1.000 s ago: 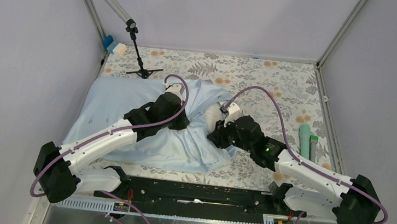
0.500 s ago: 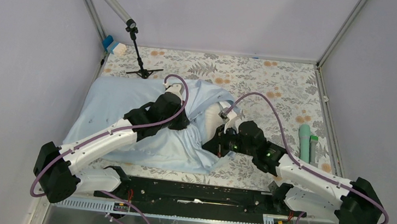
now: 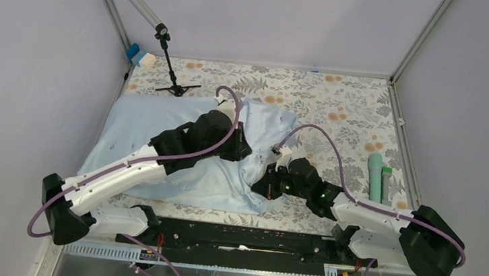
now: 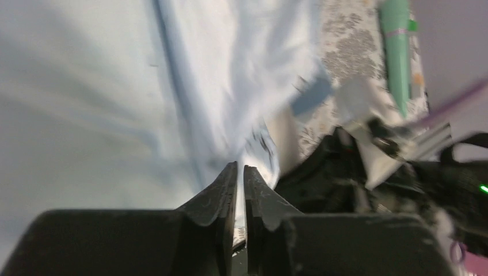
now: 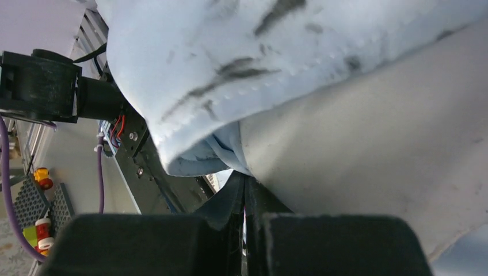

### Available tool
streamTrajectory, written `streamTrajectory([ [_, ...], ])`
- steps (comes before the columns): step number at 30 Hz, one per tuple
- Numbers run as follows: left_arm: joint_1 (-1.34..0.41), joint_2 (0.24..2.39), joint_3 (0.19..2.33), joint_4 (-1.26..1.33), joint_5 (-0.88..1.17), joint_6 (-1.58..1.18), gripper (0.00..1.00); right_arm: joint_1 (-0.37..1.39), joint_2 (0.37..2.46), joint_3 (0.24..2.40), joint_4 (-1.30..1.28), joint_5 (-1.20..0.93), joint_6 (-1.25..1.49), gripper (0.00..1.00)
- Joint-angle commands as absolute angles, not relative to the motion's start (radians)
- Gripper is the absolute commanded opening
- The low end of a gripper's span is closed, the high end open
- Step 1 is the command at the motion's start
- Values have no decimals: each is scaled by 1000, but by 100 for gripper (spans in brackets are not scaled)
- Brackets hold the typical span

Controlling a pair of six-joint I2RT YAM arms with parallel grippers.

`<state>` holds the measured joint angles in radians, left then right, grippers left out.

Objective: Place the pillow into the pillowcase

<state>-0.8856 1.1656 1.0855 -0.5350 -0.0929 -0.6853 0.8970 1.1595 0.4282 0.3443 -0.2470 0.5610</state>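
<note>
- right gripper [image 5: 246,181]: at the near right corner of the pillowcase [image 3: 155,126], by its open hem. Jaws closed tight. A fold of blue hem runs down into their tips, so they appear to pinch the pillowcase.
- left gripper [image 4: 240,168]: over the pillowcase's right half, just beyond the right gripper. Jaws nearly together, with a thin slit between them. The wrist view is blurred, so I cannot tell whether cloth is caught.
- pillowcase: light blue and wrinkled, lying on the surface [image 3: 340,100], swollen toward its left end.
  - Handling, as judged: thin, light and floppy, apt to bunch and slide. The mouth will likely collapse unless the hem is held.
  - Best hold: the stitched hem, top layer only.
- pillow [image 5: 374,144]: off-white. A bare part shows at the pillowcase's mouth, touching the hem. The rest seems to be inside the pillowcase, going by the swelling.
  - Handling, as judged: soft, light, bulky and springy. It would squash under a pinch and drag against the cloth.
  - Best hold: a corner, or a push on the exposed end.
- green cylinder [image 3: 375,172]: right of the pillowcase, well apart from it.
- microphone stand [image 3: 168,63]: just beyond the pillowcase's far edge, toward the left.
</note>
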Motion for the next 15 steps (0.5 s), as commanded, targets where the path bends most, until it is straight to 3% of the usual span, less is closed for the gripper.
streamTrajectory([
  [1, -983, 1152, 1211, -551, -146, -683, 20, 904, 1123, 392, 437, -160, 590, 0],
  [6, -1026, 1228, 1231, -484, -133, -697, 23, 904, 1070, 324, 521, -121, 620, 2],
  [10, -1029, 1290, 1179, -396, -107, -730, 25, 905, 993, 271, 561, -105, 630, 21],
  [15, -1028, 1378, 1140, -290, -64, -755, 27, 904, 841, 227, 475, -47, 623, 29],
])
